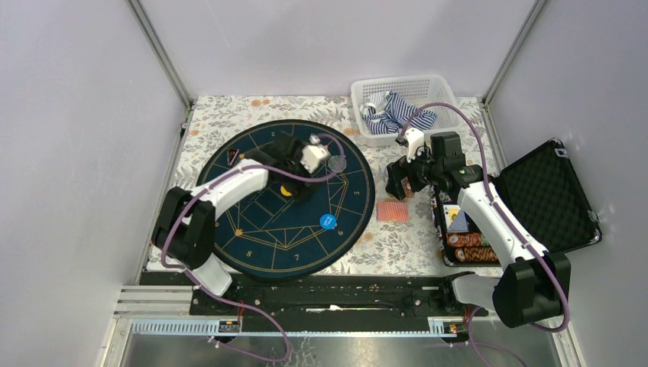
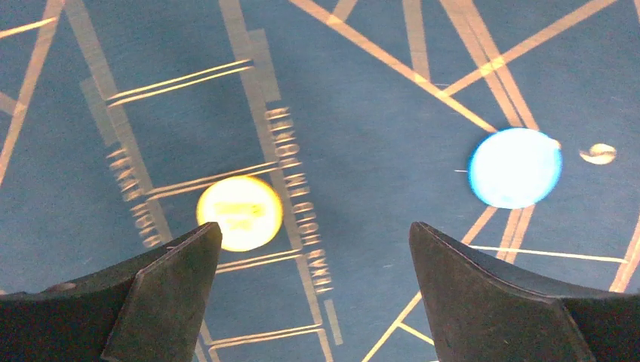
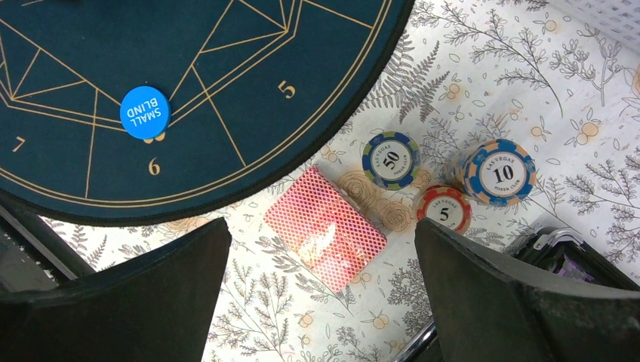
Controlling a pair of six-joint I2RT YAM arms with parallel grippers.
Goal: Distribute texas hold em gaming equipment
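The red-backed deck point(image 3: 324, 237) lies on the flowered tablecloth point(image 3: 483, 75) just off the rim of the mat point(image 3: 226, 45), chip stacks point(image 3: 500, 172) beside it, staged for dealing out, I'd guess. The right gripper point(image 3: 321, 224) hangs over the deck, spread wide, empty. On the mat the yellow disc point(image 2: 240, 213) and blue disc point(image 2: 515, 167) sit well apart, likely marking seats; the left gripper point(image 2: 314, 228) gapes empty above them

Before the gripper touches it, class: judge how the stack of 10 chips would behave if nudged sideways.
The 10 stack looks several loose chips tall, so a sideways nudge would probably shear or topple it. Being round, fallen chips might roll on the flat tablecloth.
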